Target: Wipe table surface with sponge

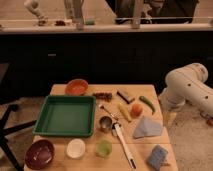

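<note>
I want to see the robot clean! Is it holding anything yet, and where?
Nothing is held. The gripper hangs beside the table surface, empty; the sponge lies alone near its front corner.

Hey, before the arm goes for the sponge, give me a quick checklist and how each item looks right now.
1. Sponge in view at the front right corner of the table surface: ok.
2. Nothing lying on the sponge: ok.
3. Hand open and empty, hanging just off the table's right edge: ok.
4. Pale blue cloth apart from the sponge: ok.
5. Room to wipe: not ok, green tray and long utensil crowd the surface.
6. Sponge wet or dry: cannot tell.
</note>
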